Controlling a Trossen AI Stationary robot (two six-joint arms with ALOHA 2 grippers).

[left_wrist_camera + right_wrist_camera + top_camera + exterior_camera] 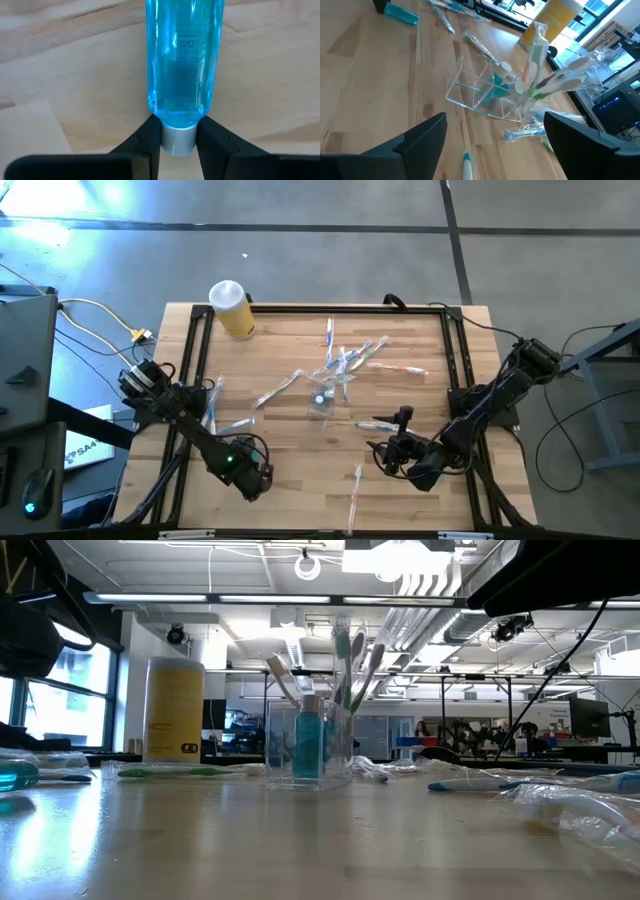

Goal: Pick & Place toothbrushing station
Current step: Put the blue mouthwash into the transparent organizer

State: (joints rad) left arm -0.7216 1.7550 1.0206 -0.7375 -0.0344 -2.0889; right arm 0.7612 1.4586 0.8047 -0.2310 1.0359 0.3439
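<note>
Wooden tabletop with a black frame, workshop behind it. Landmark is the clear plastic cup [320, 404] sitting mid-table, so everything's relative to that. Nearest the front edge, well off to the cup's left, the left gripper [178, 142] has its two fingers pinching the white cap of a teal tube [184, 60] lying flat on the wood, so that's a grip or right about to be one. On the cup's other side and a bit forward, the right gripper [495, 145] hangs with jaws wide apart, holding nothing, pointed at the cup.

The cup already has a few toothbrushes [352, 665] standing in it plus a teal tube or two [308, 743], so I'd say the job's partway done. Plenty left though: wrapped toothbrushes scattered [345, 360] just behind the cup, one brush [356, 485] near the front edge. Farthest back, left of the cup, the yellow bottle [233, 311] isn't part of the set
</note>
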